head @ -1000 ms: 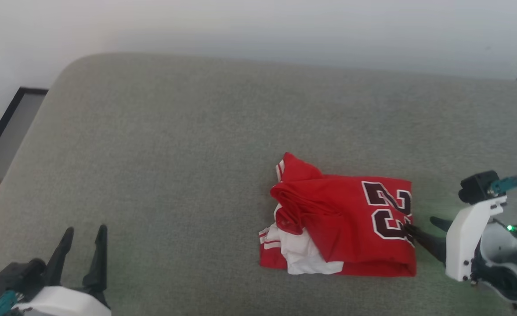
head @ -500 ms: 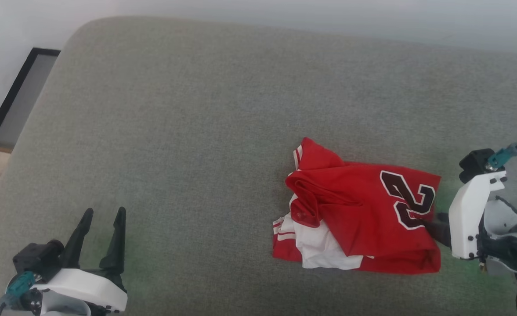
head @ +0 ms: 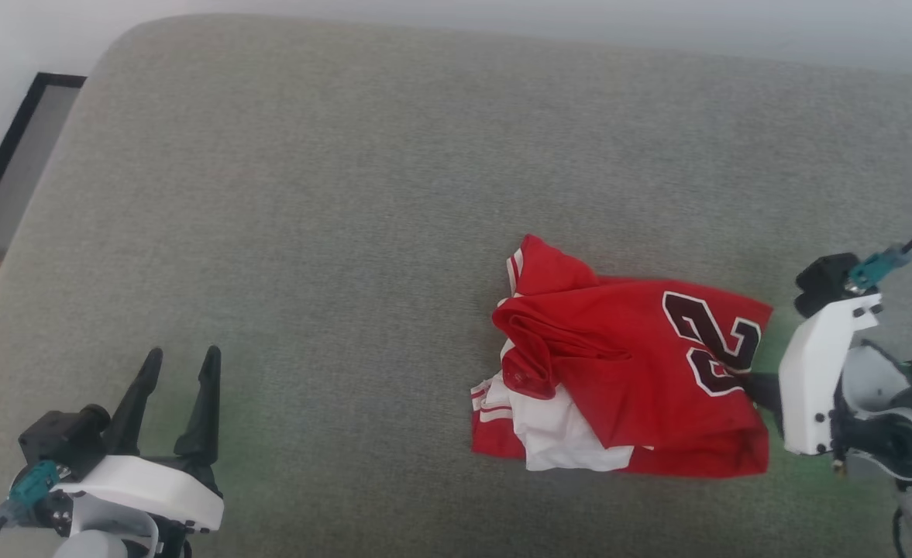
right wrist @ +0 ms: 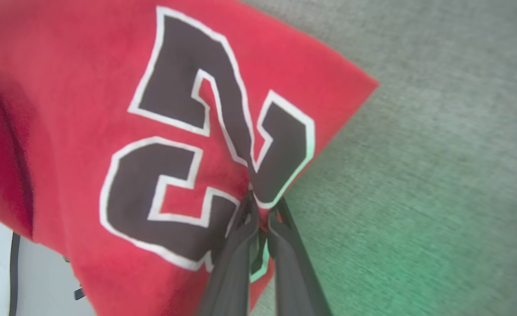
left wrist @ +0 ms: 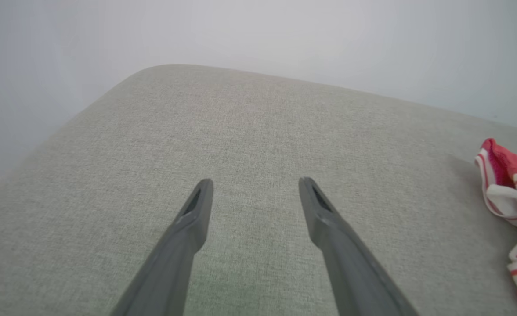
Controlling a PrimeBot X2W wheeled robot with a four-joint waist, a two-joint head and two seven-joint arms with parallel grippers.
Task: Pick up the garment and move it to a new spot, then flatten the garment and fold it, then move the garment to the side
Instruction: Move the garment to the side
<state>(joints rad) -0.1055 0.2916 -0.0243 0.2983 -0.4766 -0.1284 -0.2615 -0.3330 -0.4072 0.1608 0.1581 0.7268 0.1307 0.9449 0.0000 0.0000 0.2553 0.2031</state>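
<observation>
Clenching garment point(head: 634, 372) edge beside 2, right claw point(right wrist: 262, 207); left claw point(head: 182, 358) released, far left.

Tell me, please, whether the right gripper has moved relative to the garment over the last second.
Yes. The right gripper has advanced leftward onto the garment's right edge by the numerals, and has shut on the fabric.

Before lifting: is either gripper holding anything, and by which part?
The right gripper pinches the garment at its edge beside the number. The left gripper is open, holding nothing.
</observation>
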